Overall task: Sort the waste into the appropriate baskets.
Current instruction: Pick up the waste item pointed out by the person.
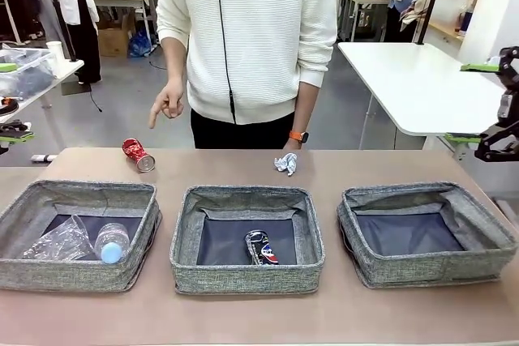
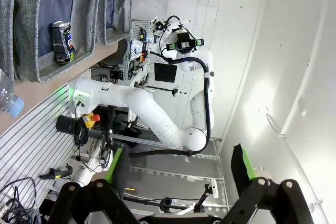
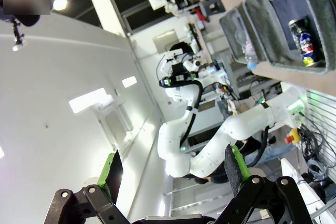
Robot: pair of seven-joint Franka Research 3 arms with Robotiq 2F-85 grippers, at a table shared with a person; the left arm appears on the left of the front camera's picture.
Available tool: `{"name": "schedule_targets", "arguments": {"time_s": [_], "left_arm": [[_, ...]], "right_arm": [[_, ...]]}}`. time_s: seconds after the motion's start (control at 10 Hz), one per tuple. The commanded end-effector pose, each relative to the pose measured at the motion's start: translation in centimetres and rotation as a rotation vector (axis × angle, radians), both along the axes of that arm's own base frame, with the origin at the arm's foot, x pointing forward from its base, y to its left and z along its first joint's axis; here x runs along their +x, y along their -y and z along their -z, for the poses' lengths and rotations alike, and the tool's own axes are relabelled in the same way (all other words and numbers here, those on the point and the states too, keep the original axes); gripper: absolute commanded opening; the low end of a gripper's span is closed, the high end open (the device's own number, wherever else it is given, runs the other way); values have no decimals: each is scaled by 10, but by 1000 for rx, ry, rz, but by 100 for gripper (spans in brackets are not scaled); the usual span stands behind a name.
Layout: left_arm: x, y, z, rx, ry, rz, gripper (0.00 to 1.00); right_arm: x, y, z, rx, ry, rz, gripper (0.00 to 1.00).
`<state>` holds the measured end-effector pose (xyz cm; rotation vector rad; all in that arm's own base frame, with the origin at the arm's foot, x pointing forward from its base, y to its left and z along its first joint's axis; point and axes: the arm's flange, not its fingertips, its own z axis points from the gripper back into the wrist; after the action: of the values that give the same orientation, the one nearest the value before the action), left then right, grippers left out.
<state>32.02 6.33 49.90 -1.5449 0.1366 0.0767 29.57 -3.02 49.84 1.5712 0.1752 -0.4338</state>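
Waste check, short version: three bits are sitting in baskets and two are lying loose on the table (image 1: 243,318). Starting at the claws, the left gripper (image 2: 179,166) is holding its fingers spread wide with nothing between them, hanging off to the table's left side, well apart from everything. The right gripper (image 3: 173,170) is doing the same on the other side, jaws wide apart and pinching nothing, hovering past the table's right end.

Moving inward, the right basket (image 1: 430,269) is showing its dark lining. The middle basket (image 1: 243,277) is holding the dark blue-silver can (image 1: 261,247), lying on its side. The left basket (image 1: 77,275) is holding the clear plastic bottle (image 1: 113,242), blue cap (image 1: 109,254) pointing frontward, with the clear plastic bag (image 1: 58,241) bunching up just beside it.

Behind the baskets, the crushed red can (image 1: 138,154) is lying beyond the left one and the crumpled white paper wad (image 1: 285,164) beyond the middle one. The person (image 1: 243,38) is standing at the far side, one hand (image 1: 168,105) pointing down above the red can. The other hand (image 1: 290,145), orange watch (image 1: 298,136) on the wrist, is reaching down just beside the paper wad.
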Motion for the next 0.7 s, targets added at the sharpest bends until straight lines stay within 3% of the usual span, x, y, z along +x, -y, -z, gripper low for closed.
{"name": "schedule_targets", "arguments": {"time_s": [0.0,0.4,0.5,0.6], "left_arm": [[-1,-1,0,-3,21,13,100],[0,0,0,0,1,0,100],[8,5,-9,206,-6,-123,100],[27,20,-18,412,-15,-136,100]], "right_arm": [[-2,-2,-1,18,17,-1,100],[-2,-2,-1,18,17,-1,100],[-2,-2,-1,18,17,-1,100],[-2,-2,-1,18,17,-1,100]]}}
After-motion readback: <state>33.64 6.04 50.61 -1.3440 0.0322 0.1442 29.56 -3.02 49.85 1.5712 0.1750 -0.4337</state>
